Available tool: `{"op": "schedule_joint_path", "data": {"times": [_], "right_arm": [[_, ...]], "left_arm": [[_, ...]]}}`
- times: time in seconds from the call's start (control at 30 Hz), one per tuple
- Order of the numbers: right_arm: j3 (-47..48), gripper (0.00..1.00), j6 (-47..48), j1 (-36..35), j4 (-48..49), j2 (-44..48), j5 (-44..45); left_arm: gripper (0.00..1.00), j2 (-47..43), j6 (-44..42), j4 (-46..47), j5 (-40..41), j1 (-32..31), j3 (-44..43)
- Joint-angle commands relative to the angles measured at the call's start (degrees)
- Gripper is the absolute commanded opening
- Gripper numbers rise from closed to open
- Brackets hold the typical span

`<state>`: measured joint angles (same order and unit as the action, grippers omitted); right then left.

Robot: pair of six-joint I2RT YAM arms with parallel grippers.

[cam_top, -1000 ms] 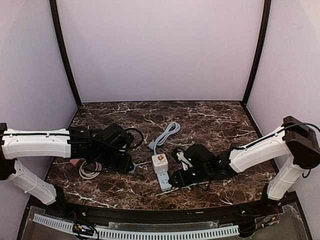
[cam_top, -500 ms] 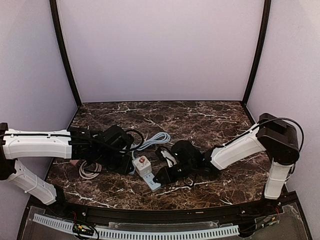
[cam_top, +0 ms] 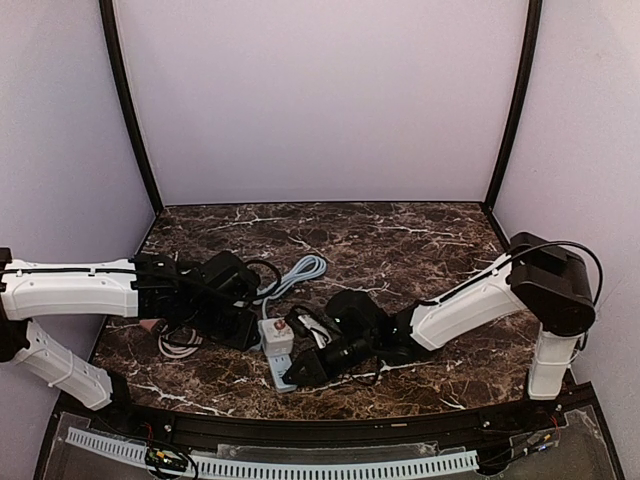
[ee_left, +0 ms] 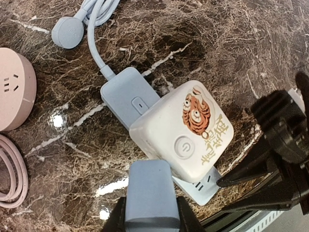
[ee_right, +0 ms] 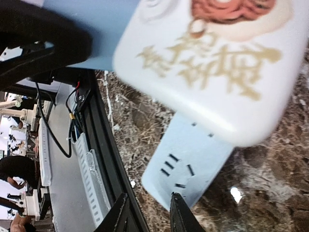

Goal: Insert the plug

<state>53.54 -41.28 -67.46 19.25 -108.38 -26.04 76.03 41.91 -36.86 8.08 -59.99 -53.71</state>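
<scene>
My left gripper [ee_left: 148,218] is shut on a light-blue plug [ee_left: 148,191], held just above the table beside the power strip. The light-blue power strip [ee_left: 126,96] lies on the marble with a white cube adapter [ee_left: 186,128], printed with a tiger, plugged into its middle. A free socket [ee_left: 207,182] shows at the strip's near end. My right gripper [ee_right: 147,212] is narrowly open and holds nothing. One of its fingers [ee_right: 179,212] touches the strip's near end [ee_right: 186,166]. In the top view the strip [cam_top: 279,362] lies between my left gripper [cam_top: 238,325] and my right gripper [cam_top: 297,368].
A pink round socket [ee_left: 13,89] and a pink coiled cable [ee_left: 12,174] lie left of the strip. The strip's own blue cable and plug [ee_left: 67,31] trail toward the back. The table's black front edge [ee_right: 104,159] is close to the right fingers.
The right arm has reached leftward and the power strip with its adapter has slid left, ending up next to the left gripper. The left arm has barely moved.
</scene>
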Motion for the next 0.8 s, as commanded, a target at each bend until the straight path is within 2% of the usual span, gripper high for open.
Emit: {"op": "schedule_joint_path", "data": {"times": [0.0, 0.17, 0.33, 0.5, 0.6, 0.77], "right_arm": [[1.45, 0.29, -0.31, -2.23, 2.98, -0.45, -3.84], [2.99, 0.29, 0.58, -2.41, 1.65, -0.48, -2.54], [2.11, 0.37, 4.99, -1.25, -8.32, 6.55, 9.13], [-2.92, 0.48, 5.41, 2.22, -11.80, 15.81, 16.71], [-6.41, 0.61, 5.25, 3.51, -13.34, 21.92, 21.89], [-12.05, 0.64, 5.15, 5.40, -13.69, 29.63, 25.20]], "left_arm": [[0.01, -2.39, 0.87, -6.68, 1.28, 0.21, -1.09], [0.01, -3.96, 1.80, -11.75, 0.44, 0.22, -2.45], [0.01, -5.34, 5.21, -12.67, -3.67, 0.22, -2.11], [0.01, -6.42, 10.74, -5.39, -11.98, 0.08, 0.55], [0.01, -4.54, 14.21, -0.15, -15.50, -0.03, 2.20], [0.01, -1.84, 18.17, 0.68, -15.56, -0.31, 0.61]]}}
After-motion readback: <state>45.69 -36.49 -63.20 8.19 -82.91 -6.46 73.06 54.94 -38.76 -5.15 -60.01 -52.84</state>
